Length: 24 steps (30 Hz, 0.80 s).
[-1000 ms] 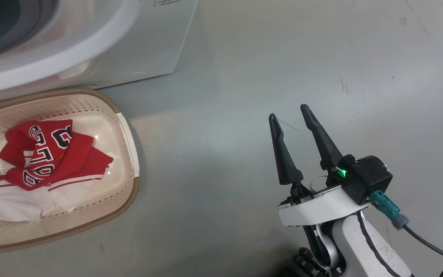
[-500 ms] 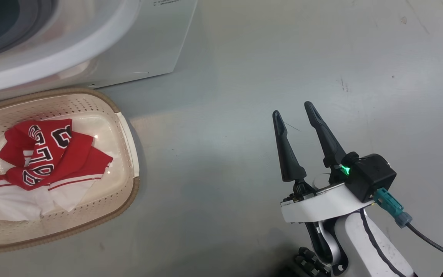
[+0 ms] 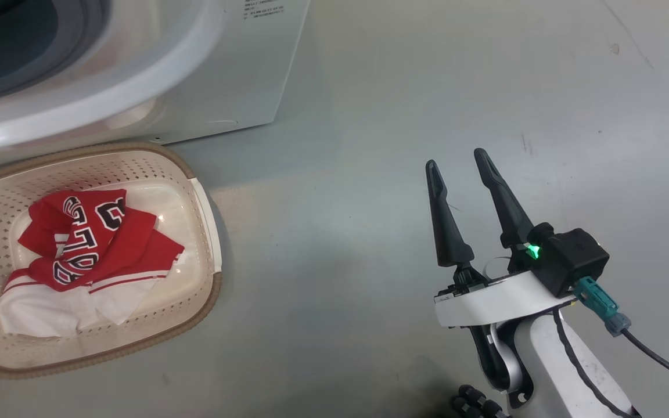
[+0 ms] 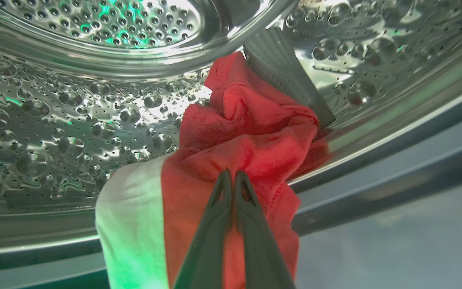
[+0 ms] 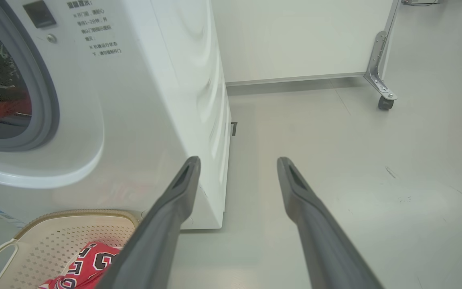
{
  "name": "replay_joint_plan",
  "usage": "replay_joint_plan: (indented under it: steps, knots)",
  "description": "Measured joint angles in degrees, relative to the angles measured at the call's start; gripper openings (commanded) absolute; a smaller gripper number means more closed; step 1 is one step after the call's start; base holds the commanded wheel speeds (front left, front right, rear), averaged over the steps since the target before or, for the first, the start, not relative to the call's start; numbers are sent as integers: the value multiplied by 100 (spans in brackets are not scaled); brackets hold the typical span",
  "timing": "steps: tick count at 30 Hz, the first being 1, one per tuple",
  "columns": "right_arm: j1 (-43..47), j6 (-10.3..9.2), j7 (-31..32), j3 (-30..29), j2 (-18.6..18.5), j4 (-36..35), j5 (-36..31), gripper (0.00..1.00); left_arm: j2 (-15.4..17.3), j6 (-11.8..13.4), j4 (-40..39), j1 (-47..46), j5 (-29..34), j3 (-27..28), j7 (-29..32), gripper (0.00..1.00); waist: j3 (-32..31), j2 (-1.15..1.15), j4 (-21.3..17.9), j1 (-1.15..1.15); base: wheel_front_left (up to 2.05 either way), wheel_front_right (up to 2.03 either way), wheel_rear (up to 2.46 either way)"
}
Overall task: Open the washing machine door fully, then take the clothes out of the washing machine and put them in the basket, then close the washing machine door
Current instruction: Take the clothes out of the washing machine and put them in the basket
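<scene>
Inside the perforated steel drum of the washing machine (image 4: 54,132), my left gripper (image 4: 231,174) is shut on a red garment with a white band (image 4: 251,132); the cloth bunches at its tips. The basket (image 3: 204,191) stands on the floor below the white washing machine (image 3: 218,69) and holds a red jersey (image 3: 96,244) over white fabric (image 3: 44,313). My right gripper (image 3: 456,159) hovers open and empty over the floor, well right of the basket. From the right wrist, that gripper (image 5: 238,160) points past the machine's corner (image 5: 155,100), with the basket (image 5: 54,224) at lower left. The washing machine door is out of view.
Bare grey floor (image 3: 485,87) stretches right of the machine. A white wall panel (image 5: 295,36) stands behind, and a metal frame on a caster (image 5: 383,102) is at the far right.
The head camera has shifted a little, sliding the basket and machine rightwards in the picture. My right gripper has edged up the head view, still open. My left gripper has shut.
</scene>
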Motion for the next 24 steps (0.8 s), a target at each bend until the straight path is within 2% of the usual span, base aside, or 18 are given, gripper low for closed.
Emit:
replay_joint_plan:
  steps: [12, 24]
  knots:
    - [1, 0, 0, -271, -1, 147, -135, 100, -597, -68, 118, 59, -300, -32, -864, 0, -470, 0, 251, 0, 0, 0, 0]
    - [161, 0, 0, -527, -3, 315, -315, 100, -1150, -192, 277, 660, -671, -32, -1882, 0, -1010, 0, 655, 0, 0, 0, 0]
